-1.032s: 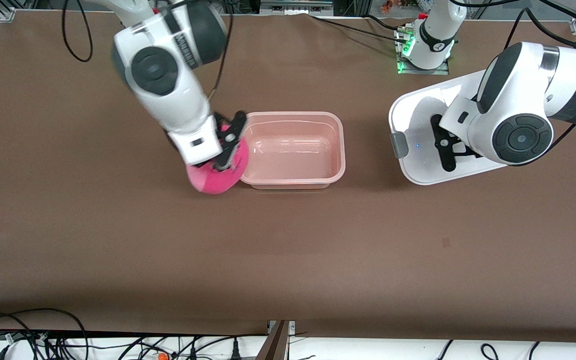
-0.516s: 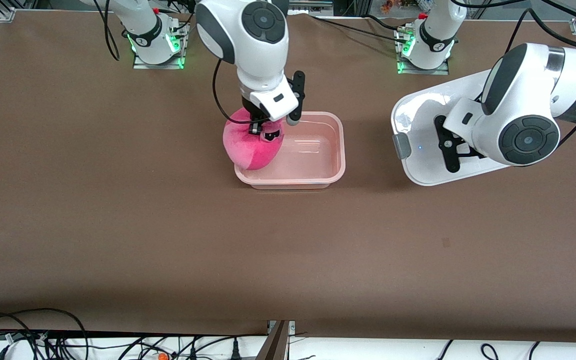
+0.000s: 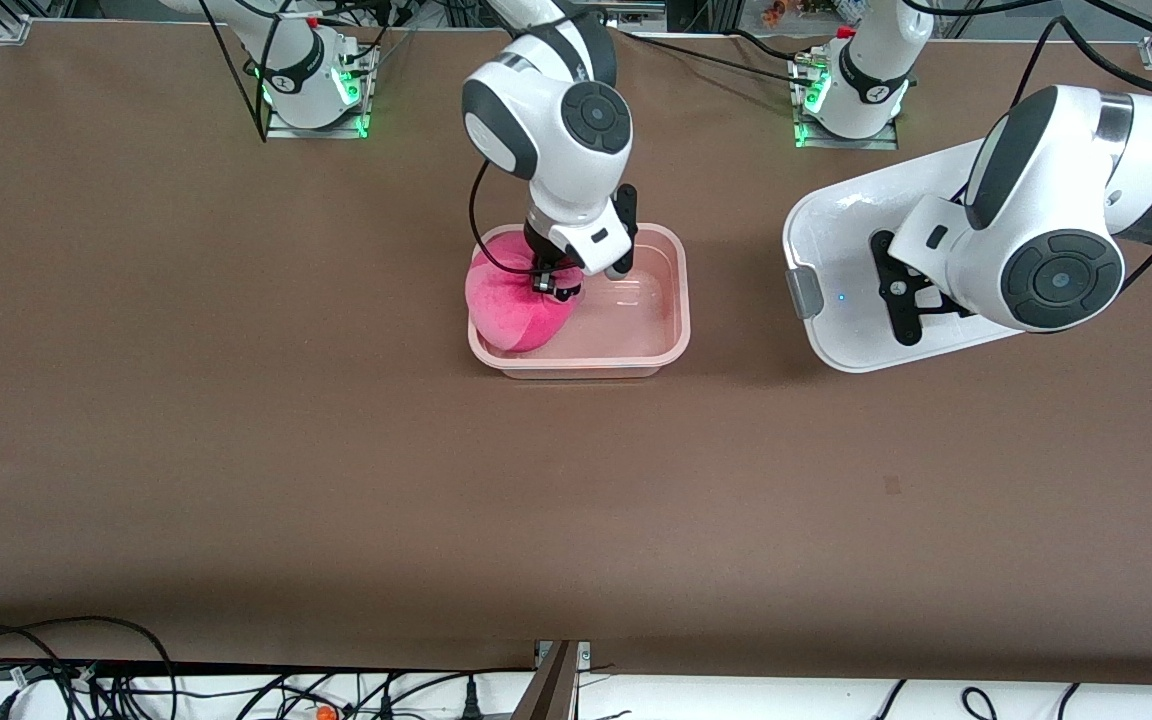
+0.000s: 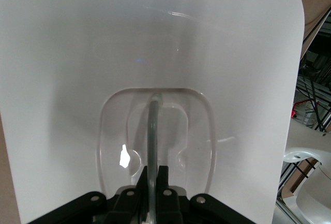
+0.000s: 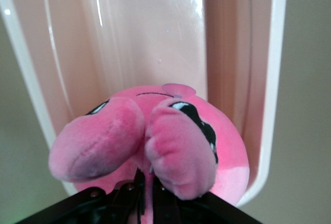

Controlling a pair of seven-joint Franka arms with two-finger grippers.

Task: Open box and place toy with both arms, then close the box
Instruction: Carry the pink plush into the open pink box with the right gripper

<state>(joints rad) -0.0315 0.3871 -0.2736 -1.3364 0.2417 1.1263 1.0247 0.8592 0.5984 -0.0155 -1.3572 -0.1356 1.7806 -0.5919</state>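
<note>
The toy was pinched by the right gripper over the box; release should be low. The lid was clamped at its handle by the left gripper.

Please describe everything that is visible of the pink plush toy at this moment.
The toy is a round, bright-pink plush with two soft ears and dark eyes. The right gripper is shut on it, pinching it between the ears. It hangs over the open box, at the end toward the right arm.
</note>
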